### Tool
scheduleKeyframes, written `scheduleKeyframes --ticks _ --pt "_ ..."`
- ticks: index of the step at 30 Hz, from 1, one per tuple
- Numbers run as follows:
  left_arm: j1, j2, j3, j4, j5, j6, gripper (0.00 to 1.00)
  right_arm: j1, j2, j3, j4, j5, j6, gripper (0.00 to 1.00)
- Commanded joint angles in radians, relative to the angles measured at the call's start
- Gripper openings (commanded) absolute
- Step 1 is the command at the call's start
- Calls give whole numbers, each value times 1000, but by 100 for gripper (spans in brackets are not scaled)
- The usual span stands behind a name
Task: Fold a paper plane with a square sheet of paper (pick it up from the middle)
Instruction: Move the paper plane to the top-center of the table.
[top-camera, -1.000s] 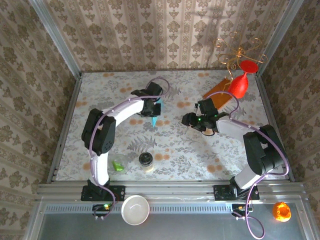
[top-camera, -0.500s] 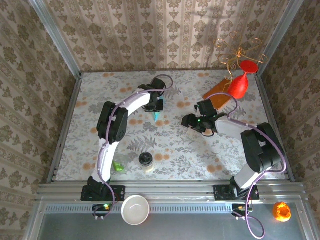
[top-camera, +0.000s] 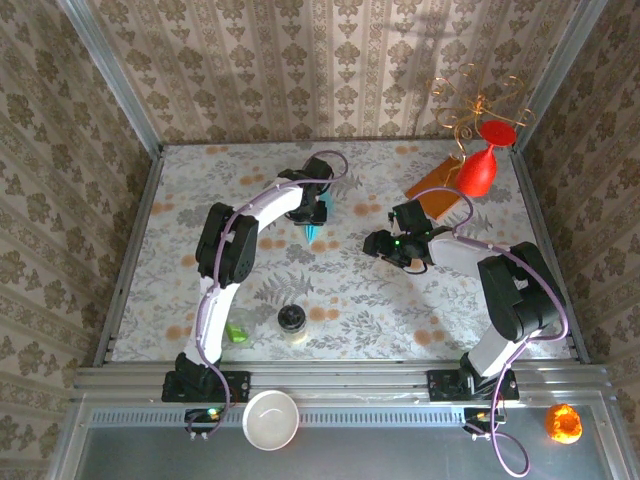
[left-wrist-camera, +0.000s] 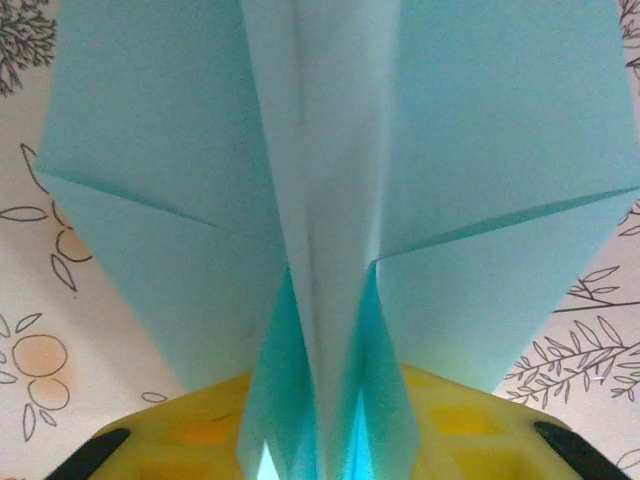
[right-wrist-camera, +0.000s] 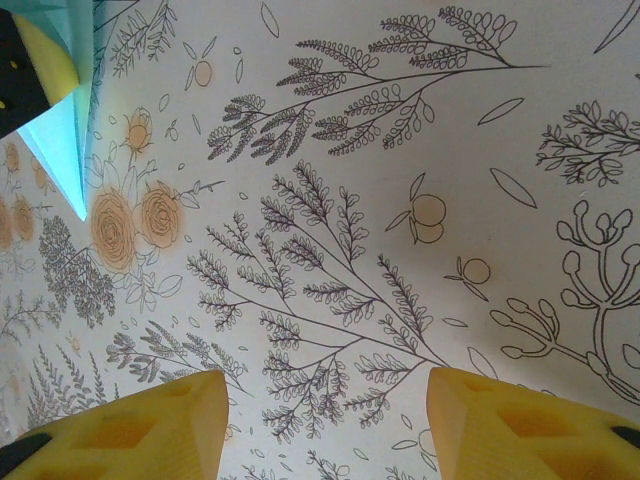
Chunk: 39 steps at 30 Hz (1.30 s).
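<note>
With the plane (top-camera: 316, 230) at the far middle of the table (top-camera: 200, 200), folding looks finished. Left gripper (top-camera: 313, 208) straddles its keel, grip unclear; right gripper (right-wrist-camera: 330, 410) gapes, empty.

Paper plane (top-camera: 315, 230) under left gripper (top-camera: 313, 212), apparently resting on table (top-camera: 200, 190). I see right gripper (top-camera: 377, 242) apart, to its right. Jar (top-camera: 292, 320) nearer me.
</note>
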Motion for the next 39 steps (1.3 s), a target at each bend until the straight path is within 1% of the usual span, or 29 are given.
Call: scheduleKeyframes --ticks 1,10,17,24,27,31,36,39 --pt "-2 50 18 -47 -14 -1 37 -6 14 16 -13 -19 -12 57" --pt "-3 108 51 -110 -37 -24 46 -6 11 16 -13 -20 -6 57" --pt "9 123 67 -116 -36 -79 56 -6 11 16 -12 -18 -4 57" --pt "12 109 100 -112 -18 -88 56 -6 15 32 -14 -22 0 57" --pt "12 53 118 -115 -12 -82 56 -6 -3 43 -30 -12 -2 57" --pt "11 -78 97 -102 -27 -95 58 -6 -84 44 -66 72 -24 59" --pt "11 -273 -32 -25 -44 -118 63 -5 -214 33 -134 197 -91 64" --pt "18 -391 -142 27 -63 -127 65 -6 -311 14 -178 275 -125 66"
